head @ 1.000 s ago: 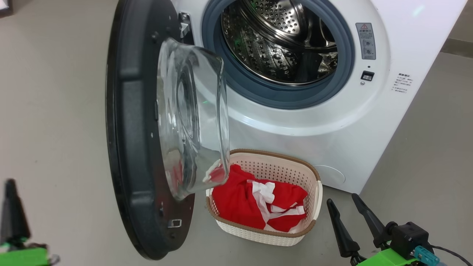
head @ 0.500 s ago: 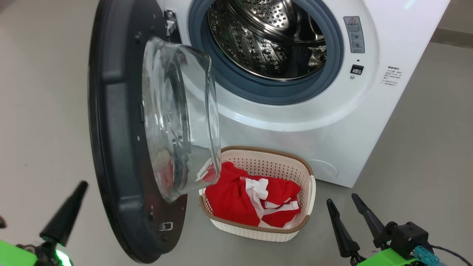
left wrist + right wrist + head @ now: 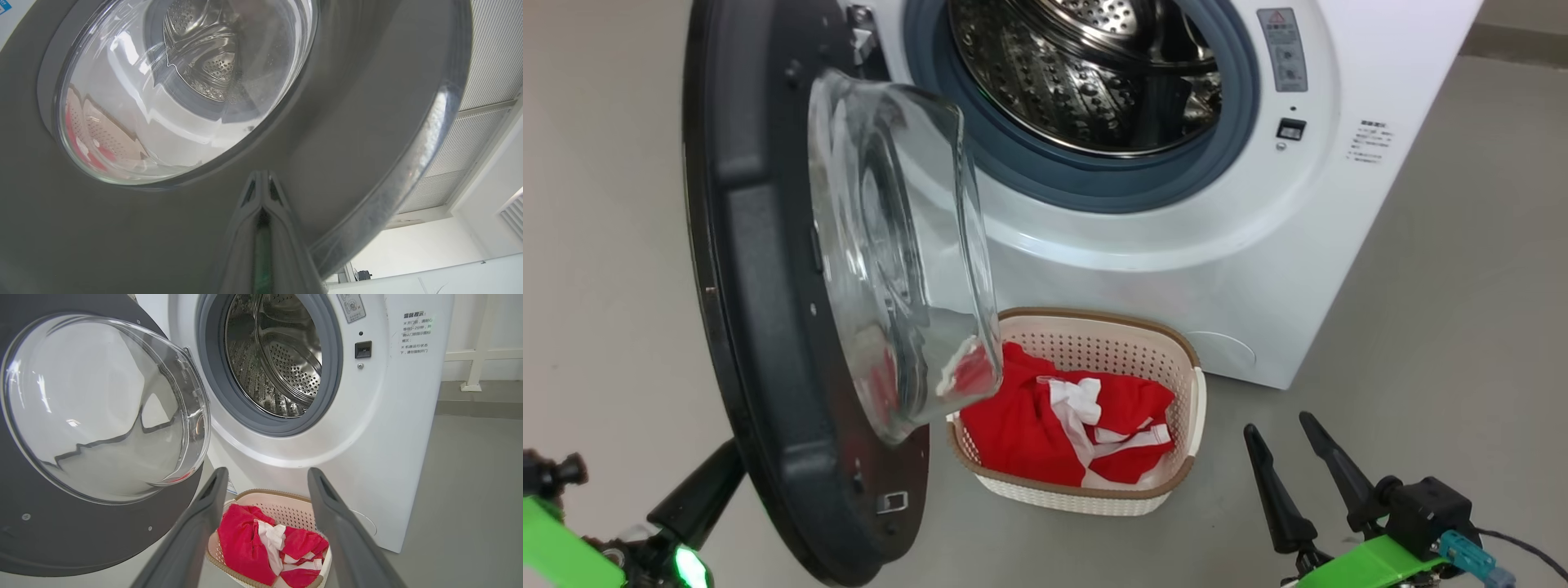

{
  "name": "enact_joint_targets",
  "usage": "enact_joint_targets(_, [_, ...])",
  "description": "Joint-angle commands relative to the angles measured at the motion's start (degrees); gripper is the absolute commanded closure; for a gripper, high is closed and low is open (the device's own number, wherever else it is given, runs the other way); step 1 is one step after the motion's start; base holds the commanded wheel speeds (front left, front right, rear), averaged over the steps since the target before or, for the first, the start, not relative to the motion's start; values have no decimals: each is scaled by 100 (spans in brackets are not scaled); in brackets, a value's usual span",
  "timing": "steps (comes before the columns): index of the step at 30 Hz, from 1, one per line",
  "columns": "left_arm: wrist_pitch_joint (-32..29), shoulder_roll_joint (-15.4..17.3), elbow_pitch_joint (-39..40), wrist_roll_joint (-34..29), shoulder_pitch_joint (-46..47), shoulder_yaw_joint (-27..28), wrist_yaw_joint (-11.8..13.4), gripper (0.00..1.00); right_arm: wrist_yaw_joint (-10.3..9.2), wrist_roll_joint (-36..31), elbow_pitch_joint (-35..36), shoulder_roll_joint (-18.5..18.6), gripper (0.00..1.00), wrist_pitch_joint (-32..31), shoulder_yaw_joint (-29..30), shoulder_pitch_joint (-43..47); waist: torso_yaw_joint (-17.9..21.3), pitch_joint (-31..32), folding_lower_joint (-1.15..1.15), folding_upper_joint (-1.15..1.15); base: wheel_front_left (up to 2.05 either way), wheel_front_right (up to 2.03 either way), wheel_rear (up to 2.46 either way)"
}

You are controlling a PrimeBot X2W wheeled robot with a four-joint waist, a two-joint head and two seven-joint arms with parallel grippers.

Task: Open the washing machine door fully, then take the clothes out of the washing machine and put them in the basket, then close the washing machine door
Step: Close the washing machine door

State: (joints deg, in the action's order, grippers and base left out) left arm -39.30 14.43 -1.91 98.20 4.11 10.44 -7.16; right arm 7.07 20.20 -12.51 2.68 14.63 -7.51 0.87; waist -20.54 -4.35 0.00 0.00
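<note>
My left pincer (image 3: 707, 486), clenched on nothing, sits just behind the outer face of the open washing machine door (image 3: 760, 327), which lies at nine o'clock, edge-on from twelve to six, nearer than my released right pincer (image 3: 1278, 426) at four o'clock near the basket (image 3: 1094, 314) holding the clothes (image 3: 1029, 425).

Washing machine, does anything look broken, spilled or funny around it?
Nothing stands out. The washing machine door hangs open, the drum looks empty, and the clothes lie bunched inside the basket, upright on the floor by the washing machine.
</note>
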Motion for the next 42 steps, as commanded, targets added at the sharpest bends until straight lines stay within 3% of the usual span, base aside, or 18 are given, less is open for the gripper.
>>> enact_joint_targets(1, [-136,54,206,-43,303,220,-33,100,42,-3,169,20,0,37,-103,-221,99,-75,0,0,0,0,0])
enact_joint_targets(10, [-500,-426,327,-414,698,140,-33,100,42,-27,220,20,0,37,-4,-365,449,-336,0,0,0,0,0])
enact_joint_targets(22, [-269,-899,484,-923,1401,-344,-33,100,42,24,323,20,0,37,46,-632,1034,-793,0,0,0,0,0])
enact_joint_targets(31, [336,-889,304,-1353,2014,-775,-33,100,42,78,400,20,0,37,100,-875,1414,-1167,0,0,0,0,0])
enact_joint_targets(42, [1460,-538,-209,-1717,2982,-1476,-33,100,42,199,473,20,0,37,82,-1057,1874,-1478,0,0,0,0,0])
